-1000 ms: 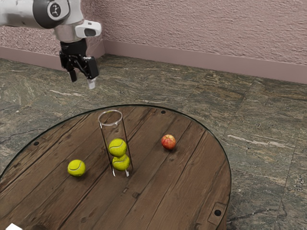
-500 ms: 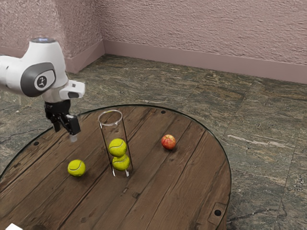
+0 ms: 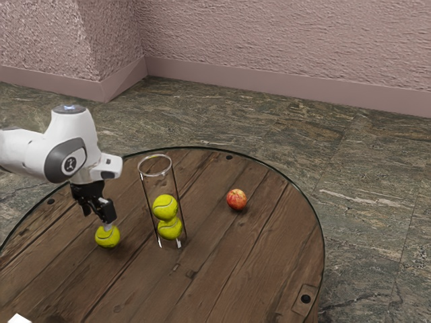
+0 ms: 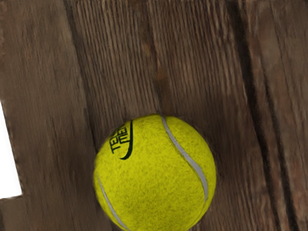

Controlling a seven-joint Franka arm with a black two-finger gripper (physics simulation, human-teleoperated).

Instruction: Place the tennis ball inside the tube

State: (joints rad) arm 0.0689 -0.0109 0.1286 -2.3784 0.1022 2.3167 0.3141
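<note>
Exterior view, lower left: A black two-finger gripper [image 3: 97, 220], freshly lowered, meets the loose tennis ball [image 3: 108, 237], fingers well apart, gripping nothing, beside the clear tube [image 3: 160, 190]. Wrist view: The ball sits bottom center, seemingly ready for grasping.

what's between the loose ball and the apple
The tube stands between the loose ball and the apple, with two balls stacked inside it; the exterior view shows this.
</note>
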